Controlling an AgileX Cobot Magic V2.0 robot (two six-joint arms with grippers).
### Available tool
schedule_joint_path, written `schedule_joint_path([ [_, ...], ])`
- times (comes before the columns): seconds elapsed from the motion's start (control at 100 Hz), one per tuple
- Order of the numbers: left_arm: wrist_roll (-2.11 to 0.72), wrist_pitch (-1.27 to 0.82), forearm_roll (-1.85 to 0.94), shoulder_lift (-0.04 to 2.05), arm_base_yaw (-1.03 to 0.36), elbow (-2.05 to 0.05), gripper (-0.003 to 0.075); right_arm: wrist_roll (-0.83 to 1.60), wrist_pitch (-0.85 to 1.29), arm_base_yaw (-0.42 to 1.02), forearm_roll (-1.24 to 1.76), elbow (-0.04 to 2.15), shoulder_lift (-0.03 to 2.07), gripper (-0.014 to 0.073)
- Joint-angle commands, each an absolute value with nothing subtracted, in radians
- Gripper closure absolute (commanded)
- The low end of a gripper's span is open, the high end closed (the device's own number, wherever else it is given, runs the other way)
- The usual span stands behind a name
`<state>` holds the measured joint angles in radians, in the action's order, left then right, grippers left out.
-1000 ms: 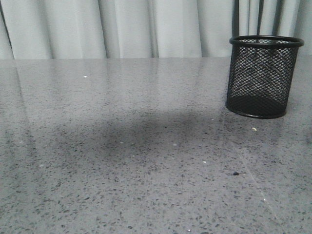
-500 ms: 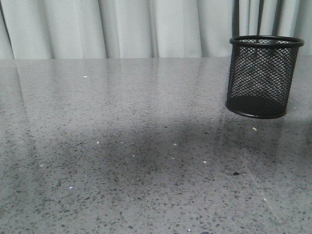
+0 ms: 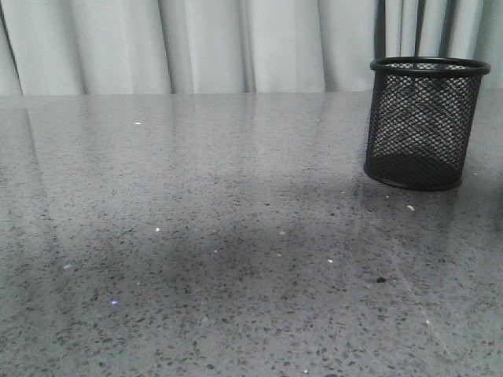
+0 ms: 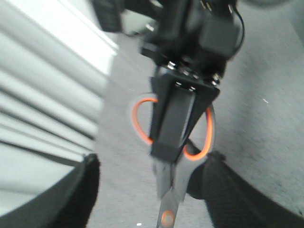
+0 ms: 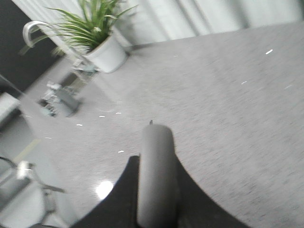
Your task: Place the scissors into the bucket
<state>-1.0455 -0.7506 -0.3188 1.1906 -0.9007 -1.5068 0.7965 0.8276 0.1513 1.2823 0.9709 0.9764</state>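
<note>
Nearest you, the scissors (image 4: 166, 190) are off the desk (image 3: 196, 236). The right pincer (image 4: 172, 137) is clamped across the handles, between the two orange-lined loops, and the blades hang from it. The left pincer (image 4: 148, 190) is spread wide, one finger to either side of the blade end, and grips nothing. I cannot tell whether those fingers touch the blades. None of this appears in the front view, so the scissors are clear of the bucket (image 3: 424, 126) and not yet above it.

The first risk is the grip. It falls on a narrow stretch of smooth plastic, and the long blades hang free below it. A quick swing towards the bucket could make the scissors pivot in the hold or slide out onto the desk. Both wrist views are blurred, which suggests the arms are moving, so ease the pace.

The second risk is the arms. They sit close together, and if the left pincer closes or drifts while the right one carries, it could knock the blades askew or pull the scissors loose.

The last risk is at the bucket, which stands upright at the far right of the desk, beside the curtain (image 3: 236, 47). It looks light and its mouth is modest. Come in tilted or too low and the tips could catch the rim or snag in the mesh, which would likely tip or push the bucket. Release too high and the scissors may bounce off the rim, so line the blades up over the opening first.
</note>
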Motion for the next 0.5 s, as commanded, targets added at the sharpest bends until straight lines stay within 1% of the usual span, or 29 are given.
schedule_joint_path([
  [0.0, -0.942, -0.680, -0.307, 1.095, -0.907, -1.540, 0.0226, 0.759, 0.803, 0.145, 1.209, 1.089, 0.976, 0.0649],
  [0.07, -0.871, -0.705, -0.295, 1.024, -0.907, -1.540, 0.0300, 0.655, 0.827, 0.145, 1.026, 1.188, 0.997, 0.0649],
  [0.12, -0.828, -0.731, -0.295, 0.970, -0.907, -1.540, 0.0395, 0.579, 0.877, 0.145, 0.877, 1.268, 1.024, 0.0649],
  [0.14, -0.811, -0.743, -0.295, 0.958, -0.907, -1.540, 0.0423, 0.546, 0.906, 0.145, 0.814, 1.304, 1.037, 0.0649],
  [0.19, -0.766, -0.763, -0.291, 0.903, -0.907, -1.537, 0.0536, 0.479, 0.989, 0.145, 0.671, 1.389, 1.073, 0.0649],
  [0.21, -0.744, -0.767, -0.289, 0.889, -0.907, -1.534, 0.0564, 0.455, 1.029, 0.145, 0.619, 1.425, 1.090, 0.0649],
  [0.24, -0.716, -0.772, -0.284, 0.858, -0.907, -1.530, 0.0627, 0.425, 1.081, 0.145, 0.558, 1.470, 1.115, 0.0649],
  [0.31, -0.663, -0.774, -0.269, 0.796, -0.907, -1.515, 0.0715, 0.375, 1.211, 0.145, 0.458, 1.570, 1.179, 0.0649],
  [0.36, -0.652, -0.774, -0.262, 0.756, -0.907, -1.503, 0.0738, 0.343, 1.296, 0.145, 0.411, 1.632, 1.230, 0.0649],
  [0.49, -0.617, -0.786, -0.243, 0.671, -0.900, -1.458, 0.0740, 0.302, 1.294, 0.145, 0.381, 1.670, 1.292, 0.0649],
])
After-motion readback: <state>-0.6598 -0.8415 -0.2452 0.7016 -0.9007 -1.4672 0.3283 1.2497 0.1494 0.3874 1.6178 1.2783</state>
